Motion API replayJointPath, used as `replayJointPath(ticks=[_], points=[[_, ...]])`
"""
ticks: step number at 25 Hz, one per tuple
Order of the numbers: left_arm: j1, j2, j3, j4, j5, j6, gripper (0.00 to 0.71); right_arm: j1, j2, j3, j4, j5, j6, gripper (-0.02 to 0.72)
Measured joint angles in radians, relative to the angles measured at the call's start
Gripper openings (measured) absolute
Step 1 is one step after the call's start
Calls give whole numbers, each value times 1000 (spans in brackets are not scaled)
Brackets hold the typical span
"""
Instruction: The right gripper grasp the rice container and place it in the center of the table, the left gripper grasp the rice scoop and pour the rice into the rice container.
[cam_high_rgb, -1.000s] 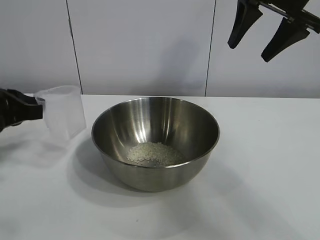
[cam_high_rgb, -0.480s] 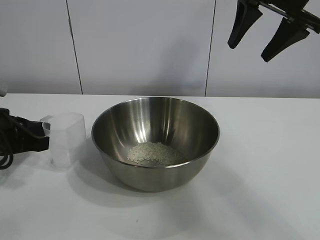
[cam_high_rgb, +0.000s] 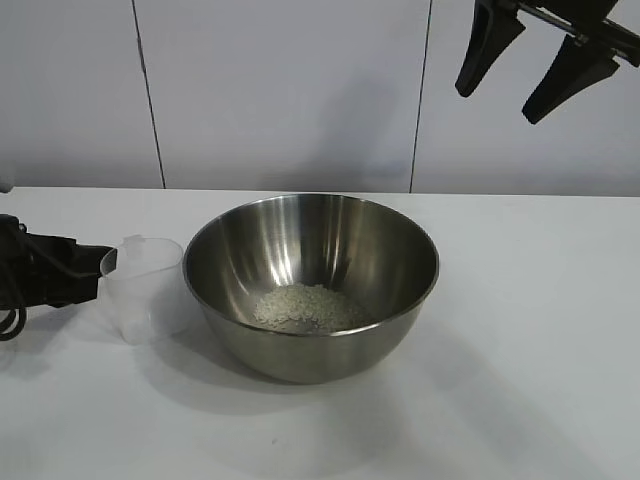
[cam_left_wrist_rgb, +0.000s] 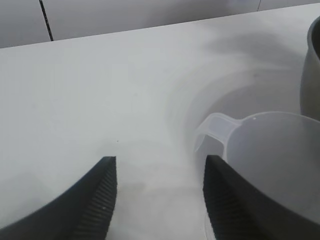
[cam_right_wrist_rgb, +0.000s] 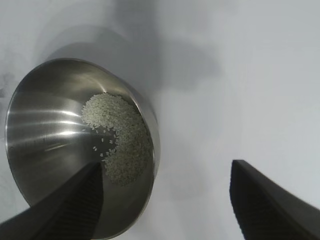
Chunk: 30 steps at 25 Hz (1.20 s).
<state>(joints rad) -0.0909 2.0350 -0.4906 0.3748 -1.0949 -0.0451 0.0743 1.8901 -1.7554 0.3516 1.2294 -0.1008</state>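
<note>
The rice container, a steel bowl, stands mid-table with a small heap of rice in its bottom. The rice scoop stands upright and looks empty on the table, close against the bowl's left side. My left gripper is low at the left edge, open, with its tips just short of the scoop's handle. In the left wrist view the gripper holds nothing, and the scoop sits beside one finger. My right gripper hangs open high at the back right, off to the right of the bowl and rice.
A white panelled wall runs behind the table. The bowl's rim rises just beyond the scoop in the left wrist view. Bare tabletop lies to the right of and in front of the bowl.
The scoop came down from a raised tilt to stand upright on the table, then shifted nearer the bowl. My left gripper has let go of it. The right arm has not moved.
</note>
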Motion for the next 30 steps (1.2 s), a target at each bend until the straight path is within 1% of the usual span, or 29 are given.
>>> replayJointPath(ticks=[6,12,15,22,25,28,30], points=[[0,-50,105,-6,-40,3,403,0,0,0,0,-17,0,494],[0,-104,243,-103,-51,3,403,0,0,0,0,-22,0,494],[0,-152,292,-125,-52,3,403,0,0,0,0,-24,0,494],[0,-241,302,-144,-56,4,403,0,0,0,0,-24,0,494],[0,-259,301,-171,-56,-13,403,0,0,0,0,-24,0,494],[0,-266,284,-222,-56,-80,403,0,0,0,0,-24,0,494],[0,-269,261,-251,-56,-176,403,0,0,0,0,-24,0,494]])
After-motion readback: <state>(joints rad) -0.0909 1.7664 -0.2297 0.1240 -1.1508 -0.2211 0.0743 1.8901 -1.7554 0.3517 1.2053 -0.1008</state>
